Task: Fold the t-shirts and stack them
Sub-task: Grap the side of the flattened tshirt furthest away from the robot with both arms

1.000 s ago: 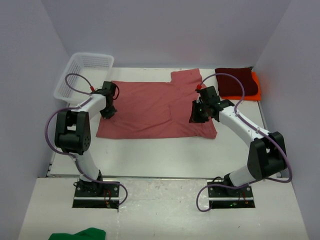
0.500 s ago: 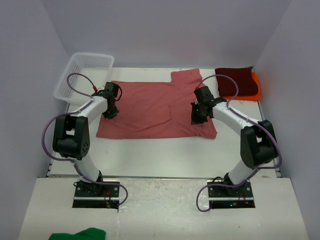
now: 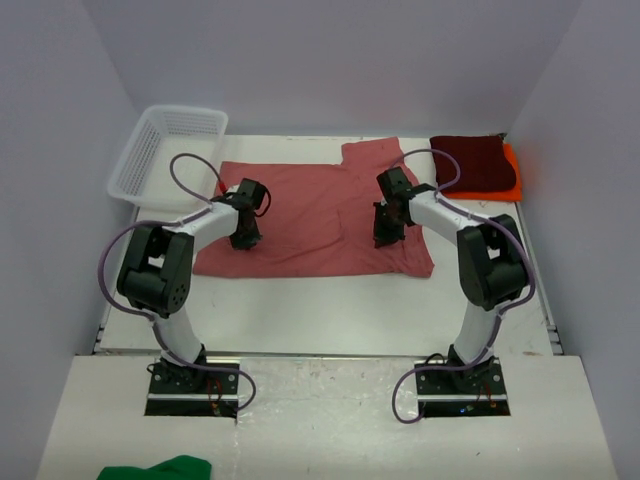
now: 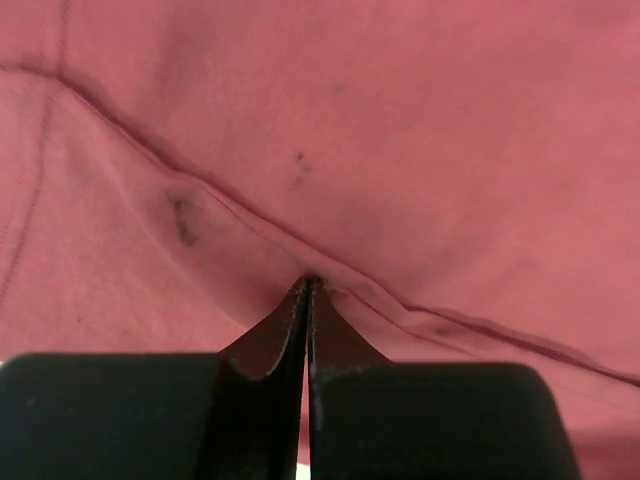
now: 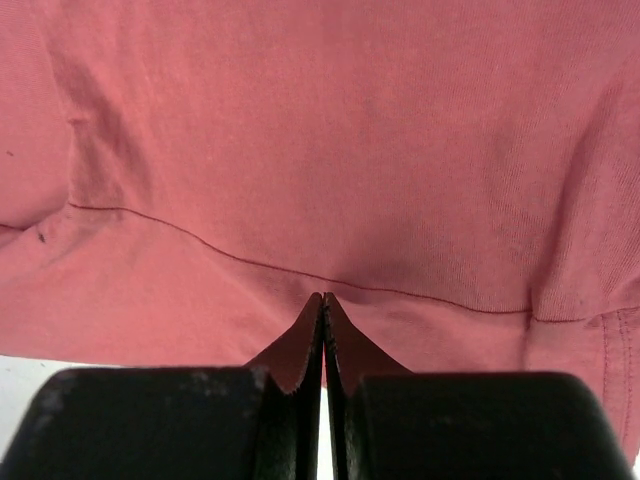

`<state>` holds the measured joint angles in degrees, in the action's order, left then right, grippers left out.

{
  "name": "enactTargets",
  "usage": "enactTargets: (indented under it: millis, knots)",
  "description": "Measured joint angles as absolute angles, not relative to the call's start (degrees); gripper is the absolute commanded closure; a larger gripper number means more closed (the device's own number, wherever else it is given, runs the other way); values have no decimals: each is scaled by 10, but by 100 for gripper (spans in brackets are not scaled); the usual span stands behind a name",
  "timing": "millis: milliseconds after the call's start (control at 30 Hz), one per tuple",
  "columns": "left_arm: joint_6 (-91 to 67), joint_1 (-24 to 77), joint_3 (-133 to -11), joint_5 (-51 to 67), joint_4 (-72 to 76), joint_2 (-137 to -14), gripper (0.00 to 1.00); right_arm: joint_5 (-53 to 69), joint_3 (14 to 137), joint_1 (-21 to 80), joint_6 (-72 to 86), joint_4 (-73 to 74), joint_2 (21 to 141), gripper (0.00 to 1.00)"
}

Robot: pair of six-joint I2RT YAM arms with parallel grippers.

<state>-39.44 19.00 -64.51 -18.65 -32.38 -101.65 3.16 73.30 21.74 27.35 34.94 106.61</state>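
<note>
Closed gripper tips are now down at two places on the rose shirt [image 3: 310, 215], which is spread flat across the middle of the table [image 3: 330, 310]. The left gripper [image 3: 246, 238] is seen fully closed, with the cloth creased beneath its tips along a seam. The right gripper [image 3: 384, 236] is likewise closed, its tips set on a stitched hem line. Since a second ago the left gripper has been carried inward from the shirt's left edge to a spot well inside the body. The right gripper has been shifted a little to the left and its jaws have been brought together. The outline of the shirt is unchanged from the earlier frame, so no fold has yet been made. It is judged that both grips would still have to be taken before a lift to begin a fold can follow. The maroon shirt [image 3: 480, 160] is already folded and laid on the orange shirt [image 3: 512, 185] at the far right corner. The basket [image 3: 150, 150] is left at the far left, apart from the cloth.
</note>
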Motion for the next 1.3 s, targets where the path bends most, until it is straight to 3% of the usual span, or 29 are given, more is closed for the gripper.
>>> enactTargets:
  millis: [467,1300]
  knots:
    - [-416,165,-612,-173,-280,-1020,100,39,727,218,296,348,1101,100]
    - [-481,158,-449,-193,-225,-890,100,50,510,276,437,222,952,100]
